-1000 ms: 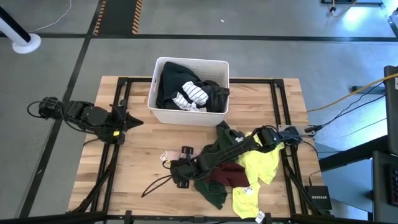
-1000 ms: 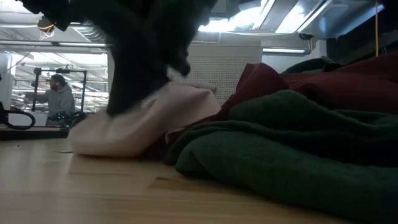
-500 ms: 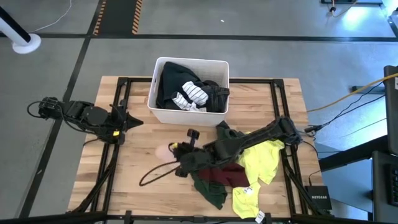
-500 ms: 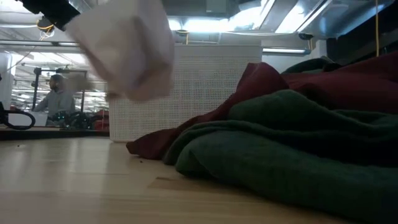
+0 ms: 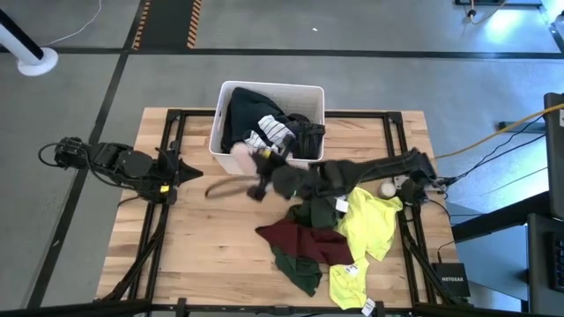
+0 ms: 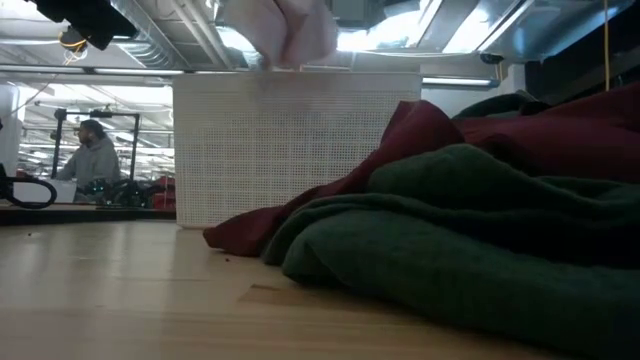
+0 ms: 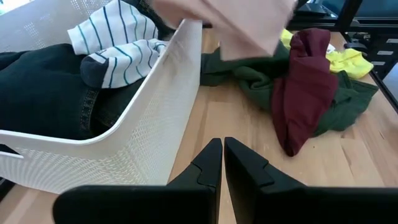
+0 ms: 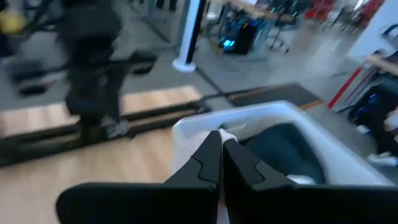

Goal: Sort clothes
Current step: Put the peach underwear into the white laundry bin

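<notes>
Right pincer carrying pale pink garment to the white bin's front edge.

White bin (image 5: 225, 157) is sitting at the far middle of the table (image 5: 203, 231), holding a black garment (image 5: 247, 110), a white striped piece (image 5: 271, 135) and another dark item. The right pincer (image 5: 257, 158) is hanging just over the bin's near rim, fingers pressed together on the pale pink garment (image 5: 238, 158), a dark cord trailing below it. A second ago that pink piece was lying on the table beside the pile; it has now been lifted and swung toward the bin. Maroon (image 5: 295, 239), dark green (image 5: 300, 269) and neon yellow clothes (image 5: 368, 227) are lying heaped on the table's right half. Left pincer (image 5: 181, 170) is resting at the left edge, fingers together.
</notes>
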{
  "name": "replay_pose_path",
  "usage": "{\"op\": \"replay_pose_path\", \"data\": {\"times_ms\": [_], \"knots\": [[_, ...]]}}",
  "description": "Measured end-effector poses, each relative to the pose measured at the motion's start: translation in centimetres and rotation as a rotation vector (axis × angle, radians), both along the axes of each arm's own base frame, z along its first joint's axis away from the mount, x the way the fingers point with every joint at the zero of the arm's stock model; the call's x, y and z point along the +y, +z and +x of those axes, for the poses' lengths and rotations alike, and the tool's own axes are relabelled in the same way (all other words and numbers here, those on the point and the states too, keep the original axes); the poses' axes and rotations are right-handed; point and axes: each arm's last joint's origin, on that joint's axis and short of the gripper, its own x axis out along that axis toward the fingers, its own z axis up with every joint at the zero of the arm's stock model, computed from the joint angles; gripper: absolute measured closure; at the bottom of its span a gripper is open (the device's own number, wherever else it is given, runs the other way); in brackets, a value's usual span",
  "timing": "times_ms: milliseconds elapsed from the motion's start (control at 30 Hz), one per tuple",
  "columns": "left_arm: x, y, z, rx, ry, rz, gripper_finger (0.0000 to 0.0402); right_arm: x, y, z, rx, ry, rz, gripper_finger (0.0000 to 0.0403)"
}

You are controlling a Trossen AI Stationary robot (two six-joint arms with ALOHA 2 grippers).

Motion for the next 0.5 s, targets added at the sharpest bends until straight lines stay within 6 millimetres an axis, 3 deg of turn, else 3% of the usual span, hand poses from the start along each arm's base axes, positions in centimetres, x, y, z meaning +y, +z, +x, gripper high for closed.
{"op": "replay_pose_path", "data": {"times_ms": [267, 500], "knots": [[0.0, 0.0, 0.0, 0.000, 0.000, 0.000, 0.0389, -5.5, 3.1, -0.1, -0.120, -0.111, -0.088, 0.0389], [0.0, 0.0, 0.0, 0.000, 0.000, 0.000, 0.0389, -9.6, 3.5, -0.2, -0.161, -0.199, -0.071, 0.0382]]}}
